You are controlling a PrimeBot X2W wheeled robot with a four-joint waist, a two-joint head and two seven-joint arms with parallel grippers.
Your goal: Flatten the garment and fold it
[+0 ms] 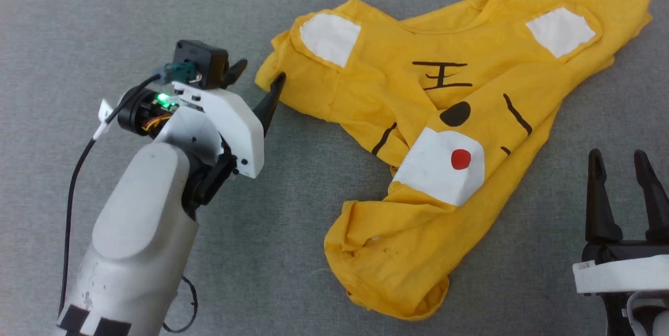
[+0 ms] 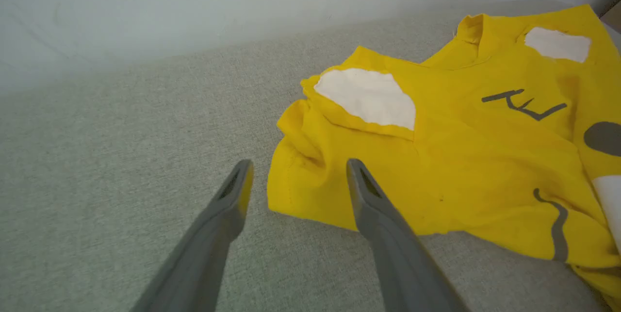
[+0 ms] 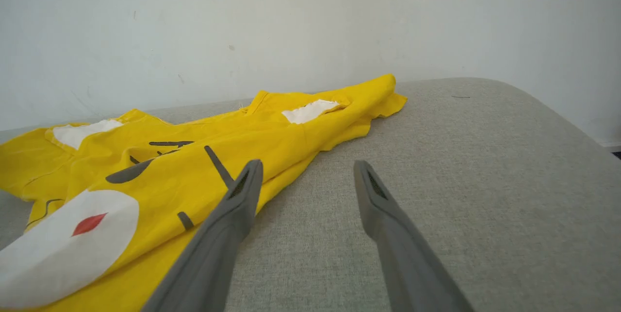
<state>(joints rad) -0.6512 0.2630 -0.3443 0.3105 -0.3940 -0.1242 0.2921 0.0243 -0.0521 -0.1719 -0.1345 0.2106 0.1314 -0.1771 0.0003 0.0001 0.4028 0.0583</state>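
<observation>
At the left of the head view, one pale arm reaches in. Its left gripper (image 1: 263, 68) stands wide with nothing between its two fingers, tips at a sleeve edge of the garment (image 1: 366, 95); contact is unclear. That single garment lies crumpled across the centre and upper right on the grey fabric surface (image 1: 78, 12). It shows two white patches (image 1: 330, 38), one white oval (image 1: 441, 166) with one red dot (image 1: 460, 159), and three short black stripes. At the lower right, the right gripper (image 1: 618, 155) is spread wide too, empty, apart from the cloth.
</observation>
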